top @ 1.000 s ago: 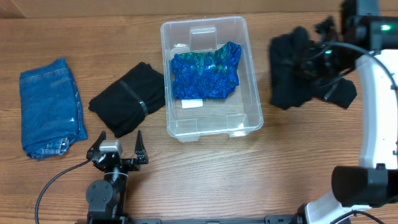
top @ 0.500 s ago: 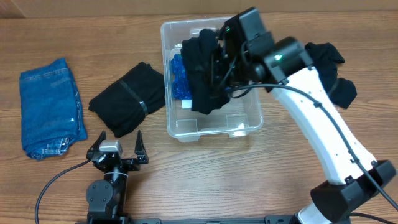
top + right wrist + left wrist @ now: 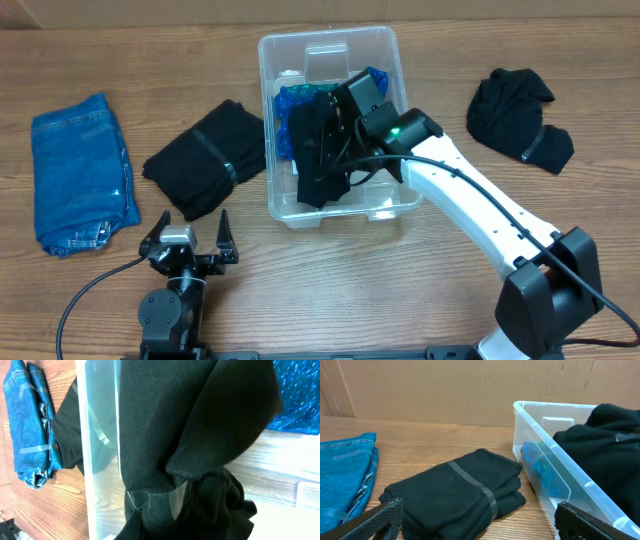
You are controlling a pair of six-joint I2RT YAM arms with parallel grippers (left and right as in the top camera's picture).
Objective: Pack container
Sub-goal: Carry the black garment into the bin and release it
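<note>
Packing looks under halfway: the container (image 3: 300, 212), mid-surface (image 3: 300, 285), has a blue shiny cloth (image 3: 288, 105) inside and the right tool (image 3: 330, 150) clamps a black garment (image 3: 315, 170) in it, while jeans (image 3: 82, 170), a folded black bundle (image 3: 205, 158) and another black bundle (image 3: 515, 115) wait outside, the left tool (image 3: 187, 235) standing wide open.

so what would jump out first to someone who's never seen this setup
The right gripper stands out first, reaching into the clear container mid-table and holding a black garment over a shiny blue cloth. After that, the folded jeans at the far left, a taped black bundle beside the container, and another taped black bundle on the right.
</note>
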